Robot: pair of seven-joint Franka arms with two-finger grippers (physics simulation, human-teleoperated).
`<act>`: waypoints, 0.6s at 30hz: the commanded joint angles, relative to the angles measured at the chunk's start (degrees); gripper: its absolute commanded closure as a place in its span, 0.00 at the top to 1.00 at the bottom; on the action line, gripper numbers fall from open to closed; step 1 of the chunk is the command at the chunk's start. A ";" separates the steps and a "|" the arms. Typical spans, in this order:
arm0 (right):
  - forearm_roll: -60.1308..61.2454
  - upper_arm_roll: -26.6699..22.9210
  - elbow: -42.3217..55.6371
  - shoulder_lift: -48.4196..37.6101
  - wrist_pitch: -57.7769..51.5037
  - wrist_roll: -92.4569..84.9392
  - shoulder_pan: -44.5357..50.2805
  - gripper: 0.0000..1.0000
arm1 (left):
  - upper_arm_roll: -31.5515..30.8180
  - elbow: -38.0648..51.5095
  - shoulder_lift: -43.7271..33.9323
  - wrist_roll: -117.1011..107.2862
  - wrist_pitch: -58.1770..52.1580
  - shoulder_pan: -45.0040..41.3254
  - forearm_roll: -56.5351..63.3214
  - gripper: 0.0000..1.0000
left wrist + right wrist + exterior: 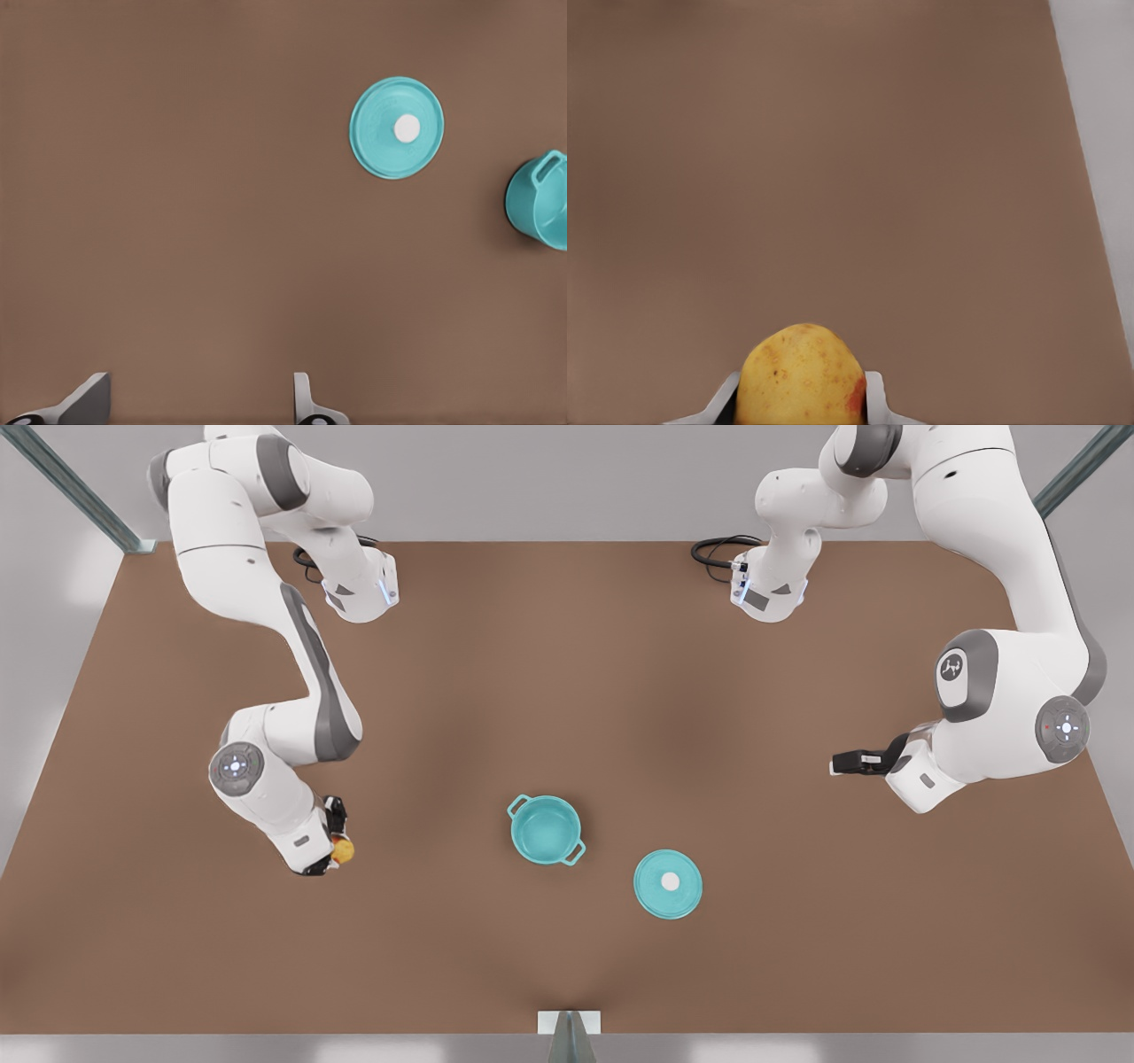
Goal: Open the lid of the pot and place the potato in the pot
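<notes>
The teal pot point(546, 830) point(539, 202) stands uncovered mid-table, its teal inside showing. Its pot lid point(668, 883) point(396, 128) lies flat on the table just to the front view's right of the pot, white knob up. At the front view's left, my right gripper point(336, 840) point(802, 400) is shut on the yellow-orange potato point(343, 852) point(799, 372), well apart from the pot. Over at the front view's right, my left gripper point(852, 763) point(197, 407) is open and holds nothing, away from the lid.
The brown table point(567, 691) runs to grey edges on all sides. Metal frame posts point(133, 540) stand at the far corners, and a small bracket point(569, 1023) sits at the near edge. Black cables point(718, 552) lie by the arm bases.
</notes>
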 commanded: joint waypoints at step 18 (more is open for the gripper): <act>7.73 -0.01 20.20 14.46 -4.77 28.09 20.60 0.51 | 0.00 0.03 -0.06 1.16 0.10 -0.14 0.03 1.00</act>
